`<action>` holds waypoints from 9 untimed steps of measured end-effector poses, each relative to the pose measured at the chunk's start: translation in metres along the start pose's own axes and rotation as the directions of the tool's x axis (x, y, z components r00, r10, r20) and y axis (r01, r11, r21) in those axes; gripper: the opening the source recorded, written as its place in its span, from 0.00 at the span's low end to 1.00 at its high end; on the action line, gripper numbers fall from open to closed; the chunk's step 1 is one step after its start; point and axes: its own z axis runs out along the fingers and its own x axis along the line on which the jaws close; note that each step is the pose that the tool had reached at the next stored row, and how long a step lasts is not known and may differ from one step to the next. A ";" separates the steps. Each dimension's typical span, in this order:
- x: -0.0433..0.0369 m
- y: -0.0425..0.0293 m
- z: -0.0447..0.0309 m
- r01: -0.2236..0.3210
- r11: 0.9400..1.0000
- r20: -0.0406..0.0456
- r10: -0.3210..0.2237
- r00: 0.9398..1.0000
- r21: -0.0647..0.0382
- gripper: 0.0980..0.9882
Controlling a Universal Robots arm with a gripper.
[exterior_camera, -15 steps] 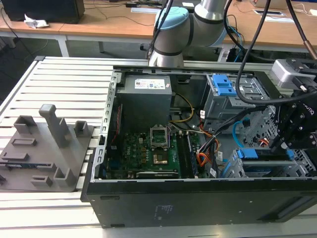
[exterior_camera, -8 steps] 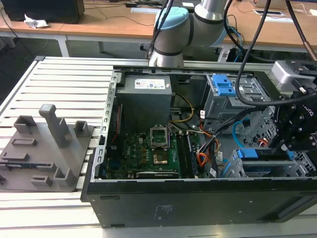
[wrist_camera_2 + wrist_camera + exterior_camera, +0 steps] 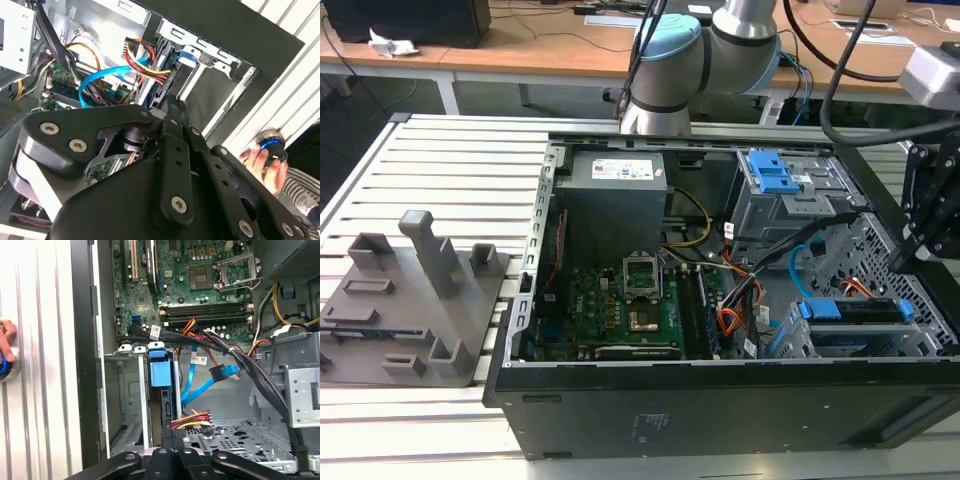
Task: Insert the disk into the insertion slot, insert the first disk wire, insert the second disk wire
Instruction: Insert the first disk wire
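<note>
Exterior view: blue-framed black rectangular disk (image 3: pixel 850 311) sits in grey perforated sheet-metal slot (image 3: pixel 865 346). Second wrist view: black fingers (image 3: pixel 174 120) closed near its end.

Exterior view above the case (image 3: pixel 720 405); both wrist views close inside.

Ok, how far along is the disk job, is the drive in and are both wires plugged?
Done: the disk looks seated in the insertion slot. In hand: the gripper hovers by the disk's end, next to the red-and-yellow wire plug; whether that plug is seated, I cannot tell. Left: the blue wire's plug hangs loose, apart from the disk.
</note>
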 end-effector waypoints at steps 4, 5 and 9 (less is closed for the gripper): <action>0.0003 0.0035 0.0000 0.000 1.000 0.000 0.000 1.000 0.000 0.01; 0.0007 0.0064 0.0002 0.000 1.000 0.000 0.000 1.000 0.000 0.01; 0.0027 0.0263 0.0013 0.000 1.000 0.001 0.000 1.000 0.001 0.01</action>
